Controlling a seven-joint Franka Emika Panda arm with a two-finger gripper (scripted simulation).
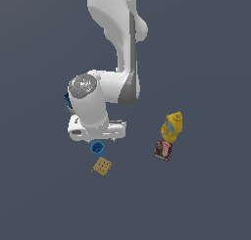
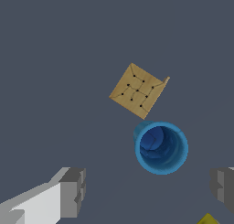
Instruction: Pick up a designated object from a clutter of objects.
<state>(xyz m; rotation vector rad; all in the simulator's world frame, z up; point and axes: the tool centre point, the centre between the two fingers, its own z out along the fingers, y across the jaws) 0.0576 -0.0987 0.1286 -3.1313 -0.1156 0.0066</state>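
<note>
The designated object, a small bright-blue round cup point(image 1: 97, 147) point(image 2: 161, 147), stands upright on the dark floor with its mouth open upward. A tan square board point(image 1: 102, 166) point(image 2: 138, 90) lies flat right beside it. My gripper point(image 1: 99, 135) point(image 2: 148, 189) hovers just above the cup and is open. In the wrist view its two grey fingertips point(image 2: 73, 191) stand wide apart; the cup sits a little off the line between them and nothing is held. The white hand hides the fingertips in the exterior view.
Toward the exterior view's right lies a yellow bottle point(image 1: 172, 126), with a small brown-red box point(image 1: 163, 150) against it. A dark-blue piece point(image 1: 67, 98) peeks out behind the wrist. A yellow corner point(image 2: 208, 218) shows at the wrist view's edge.
</note>
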